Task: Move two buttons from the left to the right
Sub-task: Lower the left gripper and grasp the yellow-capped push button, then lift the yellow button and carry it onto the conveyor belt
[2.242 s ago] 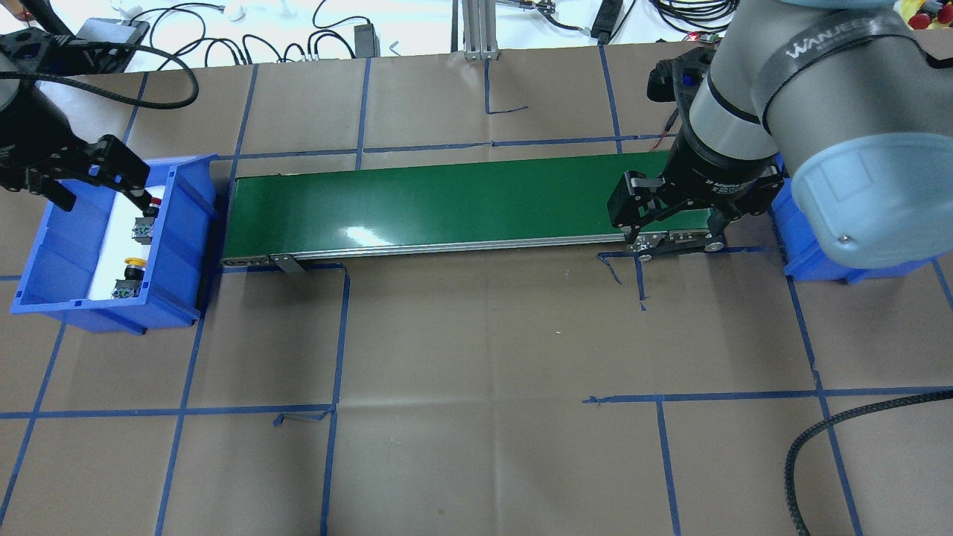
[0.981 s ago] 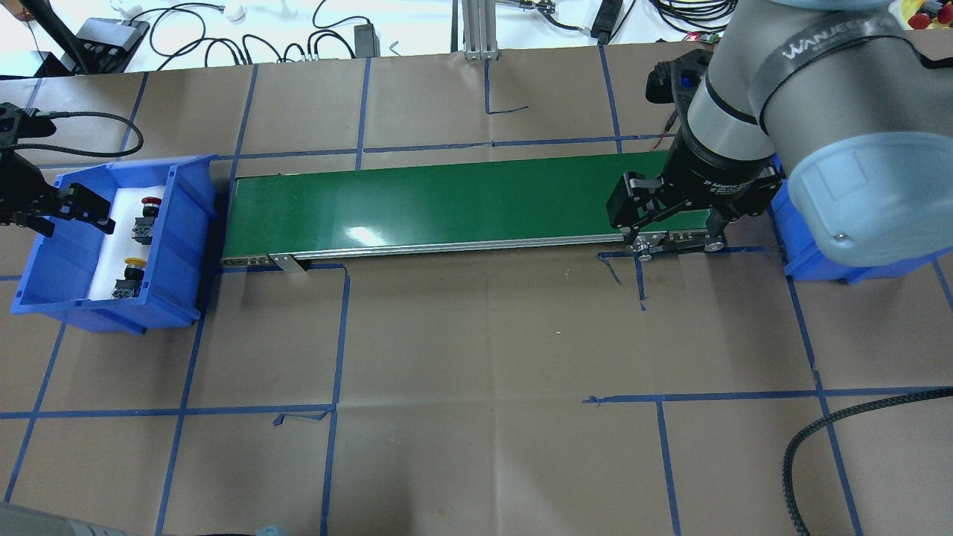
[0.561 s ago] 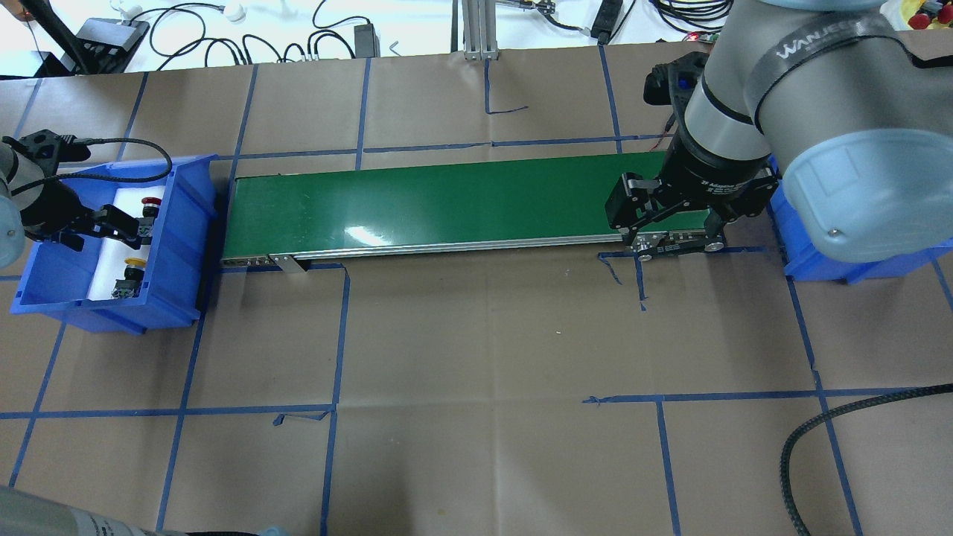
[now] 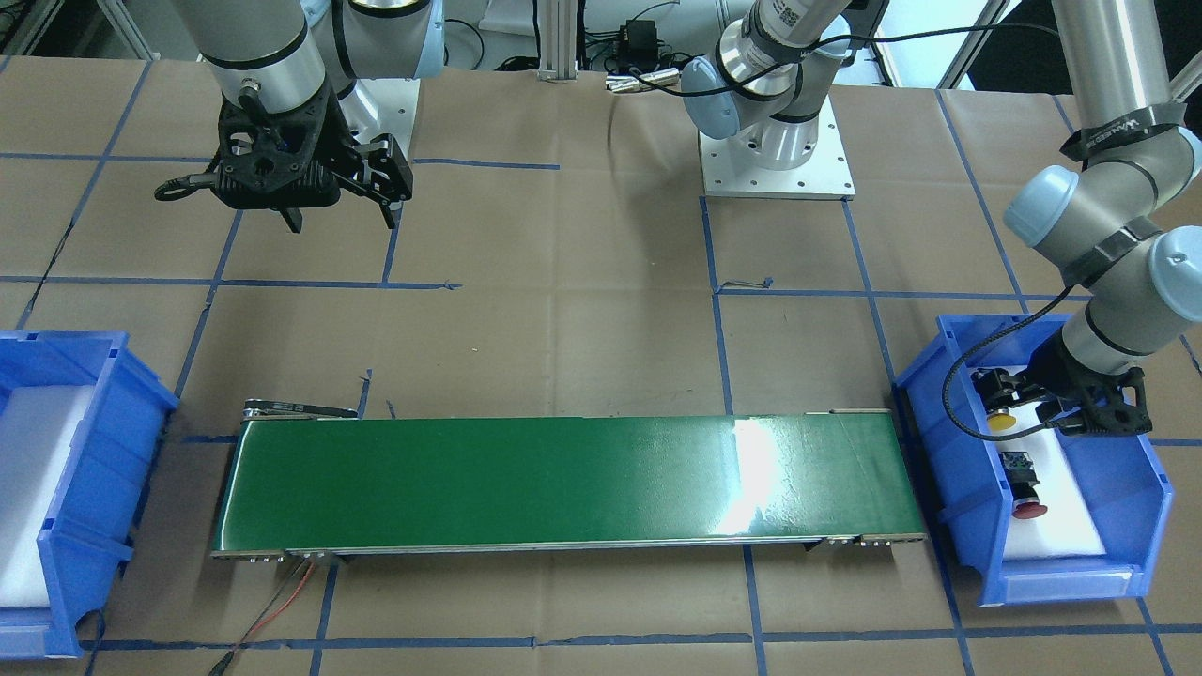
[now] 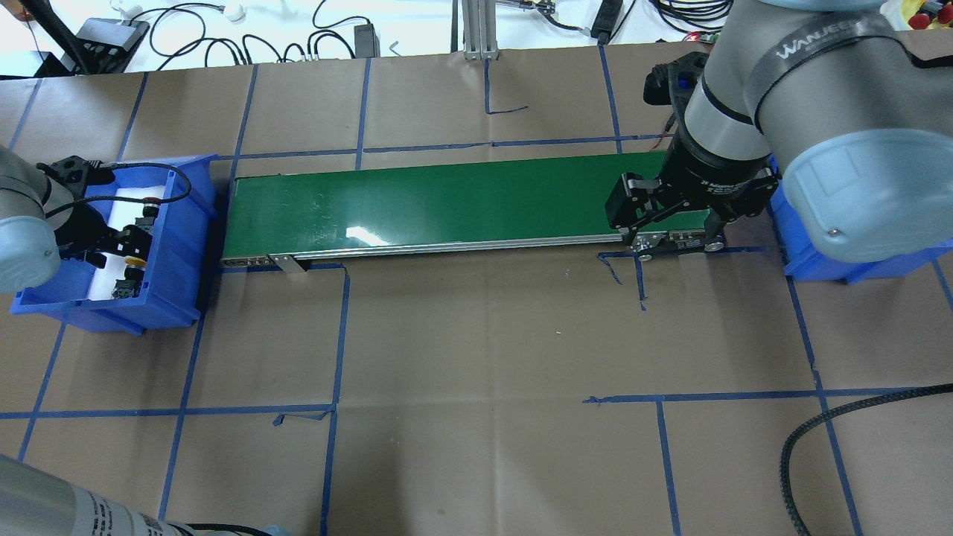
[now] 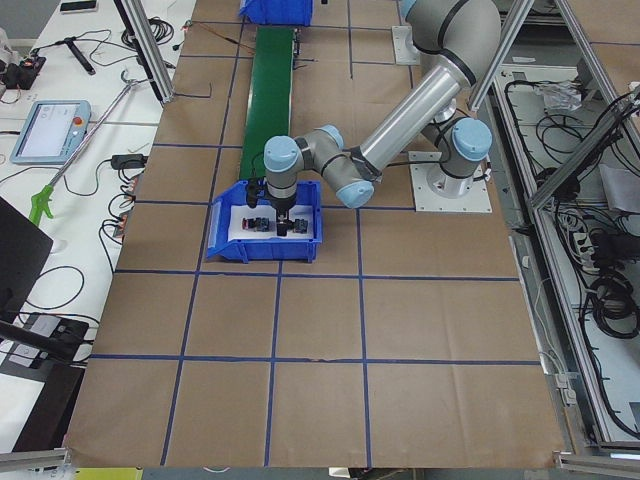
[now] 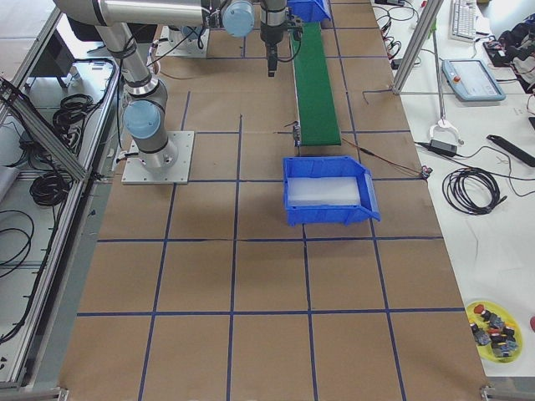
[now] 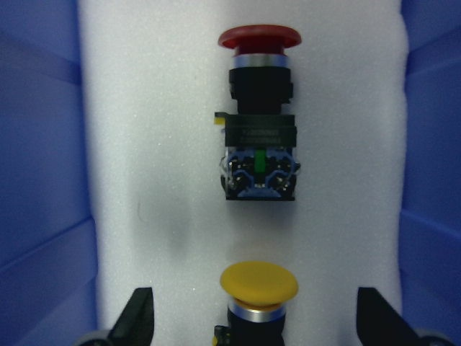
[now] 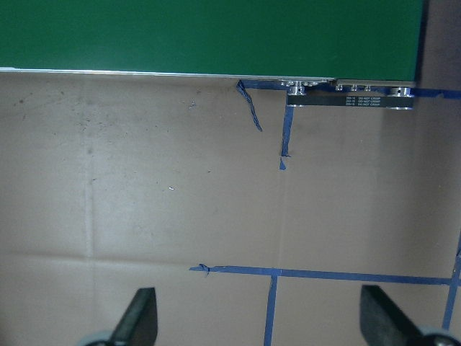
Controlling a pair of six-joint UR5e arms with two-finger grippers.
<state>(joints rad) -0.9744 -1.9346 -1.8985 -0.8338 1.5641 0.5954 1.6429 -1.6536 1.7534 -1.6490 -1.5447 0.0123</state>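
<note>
Long green conveyor belt (image 5: 447,201) on brown paper-covered table (image 5: 484,357). Blue plastic bin (image 4: 967,498) off one end, second blue bin (image 4: 94,469) off the other — both lined with white foam.

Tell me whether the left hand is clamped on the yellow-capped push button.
No: the left hand is open, fingers clear of the yellow mushroom-capped push button on both sides.
</note>
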